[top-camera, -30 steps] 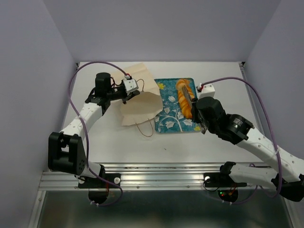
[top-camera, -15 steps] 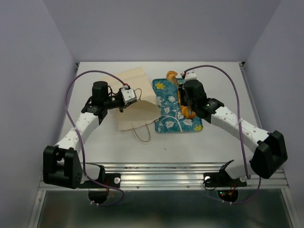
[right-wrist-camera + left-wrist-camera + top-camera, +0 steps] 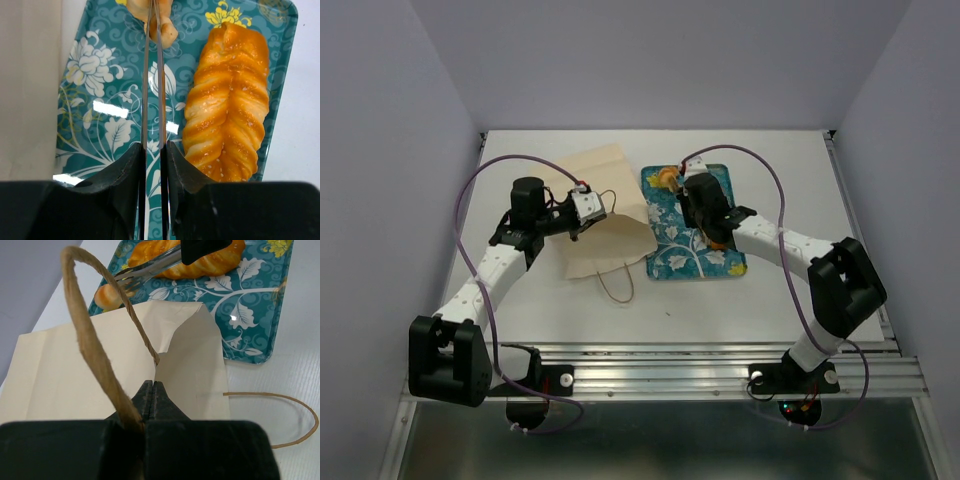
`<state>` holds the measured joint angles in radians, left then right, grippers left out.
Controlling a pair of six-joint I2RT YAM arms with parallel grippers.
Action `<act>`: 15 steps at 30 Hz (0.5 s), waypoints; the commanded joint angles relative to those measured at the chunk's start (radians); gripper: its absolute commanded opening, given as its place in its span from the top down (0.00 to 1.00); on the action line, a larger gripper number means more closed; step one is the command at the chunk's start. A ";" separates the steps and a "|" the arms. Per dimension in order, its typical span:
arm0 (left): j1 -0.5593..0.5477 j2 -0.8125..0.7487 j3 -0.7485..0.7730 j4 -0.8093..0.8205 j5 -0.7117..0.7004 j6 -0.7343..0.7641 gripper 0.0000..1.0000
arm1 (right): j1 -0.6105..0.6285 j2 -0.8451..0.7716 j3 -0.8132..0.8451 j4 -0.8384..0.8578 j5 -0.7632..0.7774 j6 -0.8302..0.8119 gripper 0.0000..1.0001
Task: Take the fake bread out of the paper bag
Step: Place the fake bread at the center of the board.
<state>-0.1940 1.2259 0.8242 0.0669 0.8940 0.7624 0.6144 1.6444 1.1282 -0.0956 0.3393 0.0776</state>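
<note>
Tan paper is all your left pincer [image 3: 152,394] holds: it is clamped shut on the bag's [image 3: 610,228] edge at the root of a handle [image 3: 85,335], and the bag is held up by that edge at 9 o'clock of the tray [image 3: 665,262]. Both breads are already outside it. The loaf [image 3: 227,100] lies along the tray's 3 o'clock side, its long axis running 12 to 6 in the right wrist view. The croissant [image 3: 666,178] is at the tray's 11 o'clock corner, right at the tips of the metal tongs in your right pincer [image 3: 153,15], whose thin arms are drawn almost together and seem to pinch it. That is the relation to mind: the piece sits dead ahead at the pincer's 12 o'clock, over the tray and beside the bag. The right arm is the one on it, so I judge only a release is left. You cannot tell whether the croissant rests on the tray or hangs just above it. Its far end is cut off in the right wrist view, the right arm covers most of the loaf from above, and the bag's inside is hidden.
</note>
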 commanded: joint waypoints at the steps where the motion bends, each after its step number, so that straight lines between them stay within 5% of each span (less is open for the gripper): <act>1: 0.007 -0.031 0.001 0.036 0.028 -0.014 1.00 | -0.008 0.011 -0.018 0.085 0.017 0.002 0.90; 5: 0.007 -0.039 -0.005 0.033 0.029 -0.020 1.00 | -0.008 -0.029 -0.059 0.085 -0.045 0.033 0.80; 6: 0.007 -0.040 -0.007 0.034 0.031 -0.018 1.00 | -0.008 -0.043 -0.065 0.082 -0.058 0.033 0.69; 9: 0.008 -0.040 -0.007 0.037 0.034 -0.018 1.00 | -0.008 -0.063 -0.076 0.050 -0.075 0.065 0.56; 15: 0.008 -0.034 0.000 0.037 0.034 -0.023 1.00 | -0.008 -0.110 -0.084 0.008 -0.105 0.088 0.47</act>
<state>-0.1936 1.2205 0.8242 0.0704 0.8955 0.7498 0.6144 1.6081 1.0443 -0.1047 0.2615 0.1379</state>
